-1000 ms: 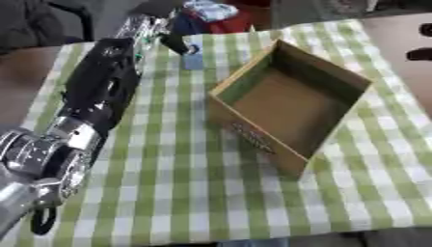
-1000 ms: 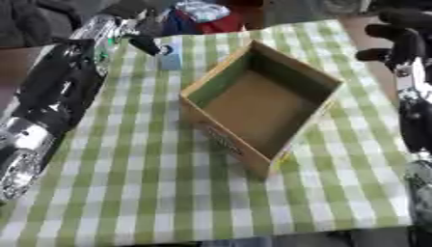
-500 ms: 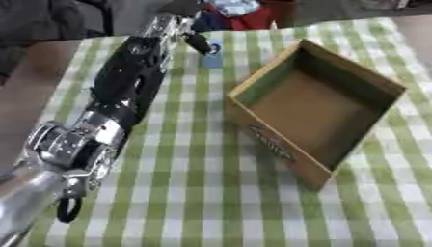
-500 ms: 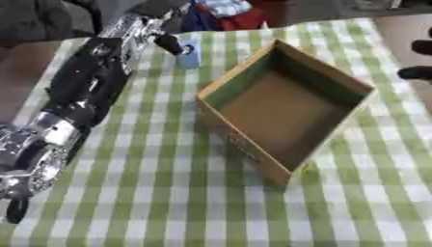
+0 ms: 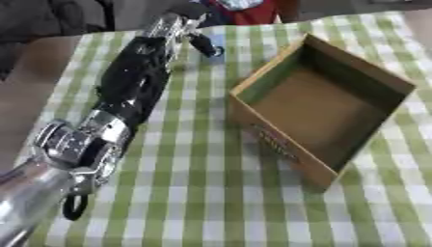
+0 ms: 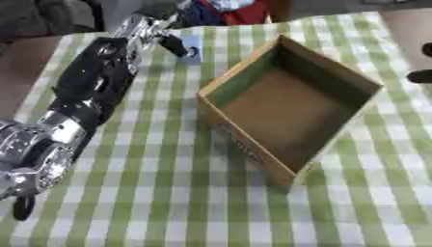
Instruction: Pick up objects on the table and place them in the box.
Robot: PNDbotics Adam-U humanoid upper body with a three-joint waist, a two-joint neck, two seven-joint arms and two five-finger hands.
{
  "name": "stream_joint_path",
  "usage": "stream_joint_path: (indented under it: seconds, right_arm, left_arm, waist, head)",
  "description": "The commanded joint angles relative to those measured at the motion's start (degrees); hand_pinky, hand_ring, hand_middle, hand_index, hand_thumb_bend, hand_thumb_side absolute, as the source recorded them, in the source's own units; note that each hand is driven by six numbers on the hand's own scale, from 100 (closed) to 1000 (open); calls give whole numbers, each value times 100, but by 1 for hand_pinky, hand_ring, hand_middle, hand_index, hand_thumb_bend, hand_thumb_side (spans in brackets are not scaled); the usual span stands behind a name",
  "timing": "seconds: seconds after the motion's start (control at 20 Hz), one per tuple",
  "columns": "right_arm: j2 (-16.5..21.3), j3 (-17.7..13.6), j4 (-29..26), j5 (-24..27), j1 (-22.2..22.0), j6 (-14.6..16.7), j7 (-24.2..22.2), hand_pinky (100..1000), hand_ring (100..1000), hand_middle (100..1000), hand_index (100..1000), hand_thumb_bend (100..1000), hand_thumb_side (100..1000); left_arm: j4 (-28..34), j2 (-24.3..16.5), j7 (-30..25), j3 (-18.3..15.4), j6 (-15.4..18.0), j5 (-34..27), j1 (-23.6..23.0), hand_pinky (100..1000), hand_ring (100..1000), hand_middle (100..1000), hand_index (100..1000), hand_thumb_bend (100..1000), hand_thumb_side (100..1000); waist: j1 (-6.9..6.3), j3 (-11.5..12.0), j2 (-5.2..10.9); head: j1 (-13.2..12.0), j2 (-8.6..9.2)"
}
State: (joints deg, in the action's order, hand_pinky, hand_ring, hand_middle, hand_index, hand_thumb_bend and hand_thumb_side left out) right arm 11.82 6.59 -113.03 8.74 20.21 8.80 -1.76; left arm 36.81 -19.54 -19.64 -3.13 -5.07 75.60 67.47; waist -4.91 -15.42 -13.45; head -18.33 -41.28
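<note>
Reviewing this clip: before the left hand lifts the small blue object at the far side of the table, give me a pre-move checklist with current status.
1. Left hand at the small blue object: ok, a dark finger lies against it.
2. Fingers closed round it: not yet, still spread.
3. Box open and upright: ok.
4. Box interior free: ok, nothing inside.
5. Path from object to box over the checked tablecloth: ok, unobstructed.
6. Right hand out of the way: ok, only dark tips at the right edge.

One cardboard box [image 5: 320,103], one small pale-blue object [image 6: 191,49], two hands.
</note>
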Motion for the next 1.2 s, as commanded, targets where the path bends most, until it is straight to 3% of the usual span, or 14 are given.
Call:
stream_joint_path:
  seconds: [0.05,0.75,1.2]
  right_arm:
    - [7,-1,-137,-14,95,17,-24,627,771,738,735,100,426]
    - [-4,-3,-133,-20,134,22,-30,626,771,737,734,100,421]
    - [-19,-1,-133,-23,147,22,-40,626,771,735,734,100,419]
  left_arm:
    - [99,-165,-54,-25,15,-41,99,800,836,833,908,427,470]
    - [35,-156,-189,4,26,-26,34,788,816,810,893,333,456]
    - [-42,-128,131,-4,-154,99,-19,773,803,803,883,321,462]
  waist:
    - [18,4,95]
    - [-28,-59,7]
    - [-42,-84,-31]
  head:
    - [14,6]
    - [9,49]
    - [-16,75]
